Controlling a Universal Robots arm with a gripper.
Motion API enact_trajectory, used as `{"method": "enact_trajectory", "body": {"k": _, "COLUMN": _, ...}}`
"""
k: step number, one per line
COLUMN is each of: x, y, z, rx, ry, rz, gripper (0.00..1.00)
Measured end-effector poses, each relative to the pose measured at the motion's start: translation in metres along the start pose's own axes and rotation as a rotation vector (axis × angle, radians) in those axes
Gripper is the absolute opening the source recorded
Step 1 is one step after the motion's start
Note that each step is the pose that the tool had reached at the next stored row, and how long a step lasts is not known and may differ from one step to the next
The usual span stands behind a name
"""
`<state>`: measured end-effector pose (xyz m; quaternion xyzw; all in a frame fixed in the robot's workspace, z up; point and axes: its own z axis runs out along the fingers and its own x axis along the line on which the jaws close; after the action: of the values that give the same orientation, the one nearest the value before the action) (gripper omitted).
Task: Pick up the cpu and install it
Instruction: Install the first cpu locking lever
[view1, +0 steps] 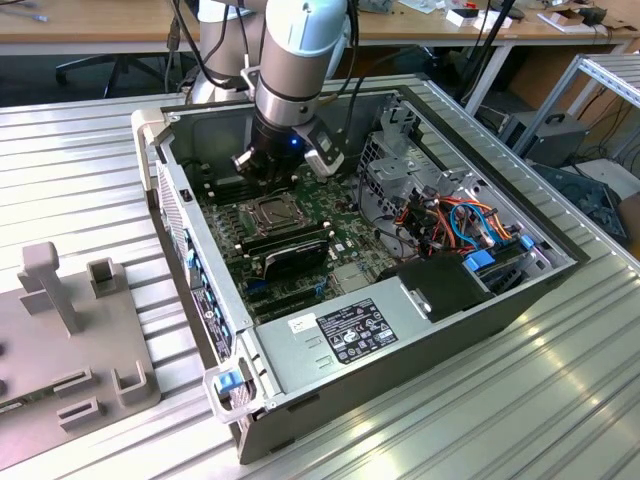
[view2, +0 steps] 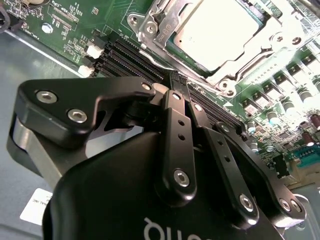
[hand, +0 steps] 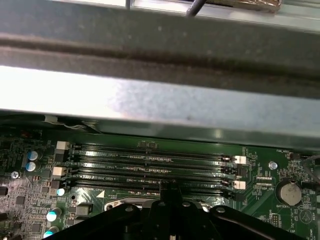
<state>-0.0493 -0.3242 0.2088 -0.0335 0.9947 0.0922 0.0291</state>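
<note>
Already the cpu (view2: 220, 30) lies seated in the socket frame (view2: 150, 25) near the middle of the board (view2: 65, 30), silver-grey top up, just beside the black memory slots (view2: 125, 57). Above the slots' edge nearest the socket hangs the gripper (hand: 169, 190), its fingers (view2: 176, 125) pressed together with nothing between them. Toward the case's (view1: 450, 350) near corner, a black printed label (view1: 345, 333) lies on the power supply (view1: 300, 350), and a small white sticker (view2: 35, 212) shows beside the gripper body, its print unclear.
</note>
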Motion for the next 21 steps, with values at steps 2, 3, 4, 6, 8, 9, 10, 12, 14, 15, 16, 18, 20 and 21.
{"method": "enact_trajectory", "body": {"k": 2, "x": 0.0, "y": 0.0, "z": 0.0, "rx": 0.002, "ry": -0.0059, "rz": 0.032, "gripper": 0.11}}
{"method": "enact_trajectory", "body": {"k": 3, "x": -0.0001, "y": 0.0, "z": 0.0, "rx": 0.0028, "ry": -0.008, "rz": 0.043, "gripper": 0.11}}
{"method": "enact_trajectory", "body": {"k": 4, "x": -0.0001, "y": 0.0, "z": 0.0, "rx": 0.003, "ry": -0.0089, "rz": 0.047, "gripper": 0.11}}
{"method": "enact_trajectory", "body": {"k": 6, "x": -0.0001, "y": 0.0004, "z": -0.0015, "rx": 0.0037, "ry": -0.0092, "rz": 0.051, "gripper": 0.11}}
{"method": "enact_trajectory", "body": {"k": 8, "x": -0.0003, "y": 0.001, "z": -0.0035, "rx": 0.0036, "ry": -0.0096, "rz": 0.052, "gripper": 0.11}}
{"method": "enact_trajectory", "body": {"k": 9, "x": -0.0003, "y": 0.0012, "z": -0.0041, "rx": 0.0036, "ry": -0.0098, "rz": 0.052, "gripper": 0.11}}
{"method": "enact_trajectory", "body": {"k": 10, "x": -0.0003, "y": 0.0015, "z": -0.0054, "rx": 0.0036, "ry": -0.01, "rz": 0.053, "gripper": 0.11}}
{"method": "enact_trajectory", "body": {"k": 12, "x": -0.0006, "y": 0.0024, "z": -0.0104, "rx": 0.0039, "ry": -0.0102, "rz": 0.054, "gripper": 0.11}}
{"method": "enact_trajectory", "body": {"k": 14, "x": -0.0006, "y": 0.0026, "z": -0.011, "rx": 0.0035, "ry": -0.0107, "rz": 0.054, "gripper": 0.11}}
{"method": "enact_trajectory", "body": {"k": 15, "x": 0.0008, "y": 0.0027, "z": -0.0111, "rx": 0.0037, "ry": -0.0117, "rz": 0.054, "gripper": 0.11}}
{"method": "enact_trajectory", "body": {"k": 16, "x": 0.0024, "y": 0.0027, "z": -0.0112, "rx": 0.0038, "ry": -0.0132, "rz": 0.054, "gripper": 0.11}}
{"method": "enact_trajectory", "body": {"k": 18, "x": 0.0081, "y": 0.0032, "z": -0.0115, "rx": 0.0039, "ry": -0.0183, "rz": 0.053, "gripper": 0.11}}
{"method": "enact_trajectory", "body": {"k": 20, "x": 0.0112, "y": 0.0034, "z": -0.0117, "rx": 0.004, "ry": -0.0221, "rz": 0.052, "gripper": 0.11}}
{"method": "enact_trajectory", "body": {"k": 21, "x": 0.012, "y": 0.0036, "z": -0.012, "rx": 0.0041, "ry": -0.0236, "rz": 0.052, "gripper": 0.11}}
